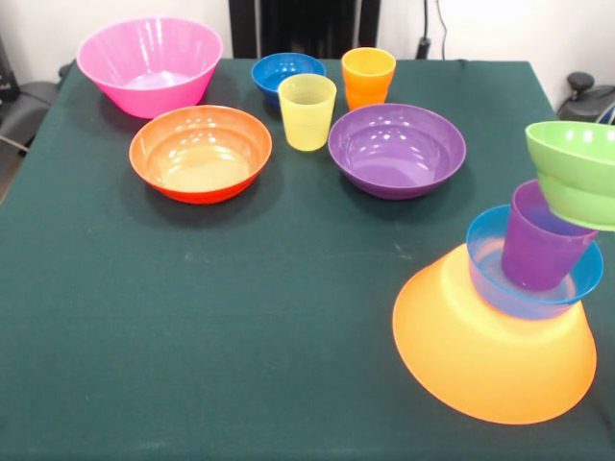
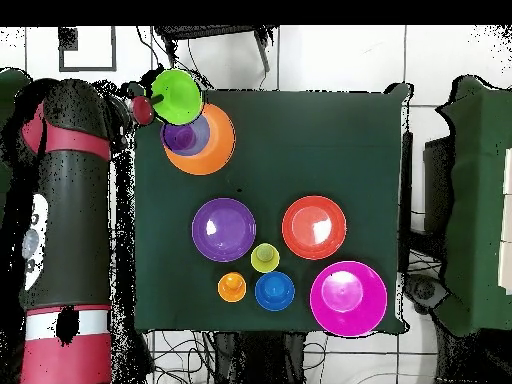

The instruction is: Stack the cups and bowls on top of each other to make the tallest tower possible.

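The tower stands at the table's near right in the front view. Its base is the big yellow-orange bowl (image 1: pixel 490 355), upside down. On it sit the light blue bowl (image 1: pixel 488 280) and the purple cup (image 1: pixel 538 245); my gripper holds the green bowl (image 1: pixel 577 168), which is tilted, in the air. The yellow cup (image 1: pixel 307 112) and the orange cup (image 1: pixel 368 77) stand apart at the back. In the overhead view the arm's end, with my gripper (image 2: pixel 143 106), is right beside the green bowl (image 2: pixel 178 95). It holds the bowl. The front view does not show the gripper.
The pink bowl (image 1: pixel 149 62), orange-red bowl (image 1: pixel 200 152), purple bowl (image 1: pixel 396 149) and dark blue bowl (image 1: pixel 279 72) stand upright across the back of the green table (image 1: pixel 240 317). The tower is close to the table's right edge. The arm (image 2: pixel 65 200) runs alongside the table.
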`<state>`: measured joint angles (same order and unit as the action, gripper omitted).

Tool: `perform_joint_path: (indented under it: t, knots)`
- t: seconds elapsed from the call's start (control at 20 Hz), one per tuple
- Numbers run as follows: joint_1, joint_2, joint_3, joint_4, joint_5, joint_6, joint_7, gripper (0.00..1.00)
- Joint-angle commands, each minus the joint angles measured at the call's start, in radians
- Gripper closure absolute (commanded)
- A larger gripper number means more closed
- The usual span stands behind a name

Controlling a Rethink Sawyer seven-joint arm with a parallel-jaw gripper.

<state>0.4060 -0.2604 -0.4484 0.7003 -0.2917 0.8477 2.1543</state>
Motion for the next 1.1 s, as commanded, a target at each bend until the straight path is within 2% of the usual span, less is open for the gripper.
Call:
perform_joint_path:
  t: [0.05,0.4,0.75,1.1]
  knots:
    - [-0.017,0.004,0.071,0.152,-0.1,-0.032,-0.232,1.0]
    - [-0.028,-0.006,0.076,0.166,-0.126,-0.027,-0.279,1.0]
    - [-0.037,-0.018,0.117,0.206,-0.09,0.022,-0.261,1.0]
    - [-0.034,-0.028,0.131,0.234,-0.082,0.021,-0.248,1.0]
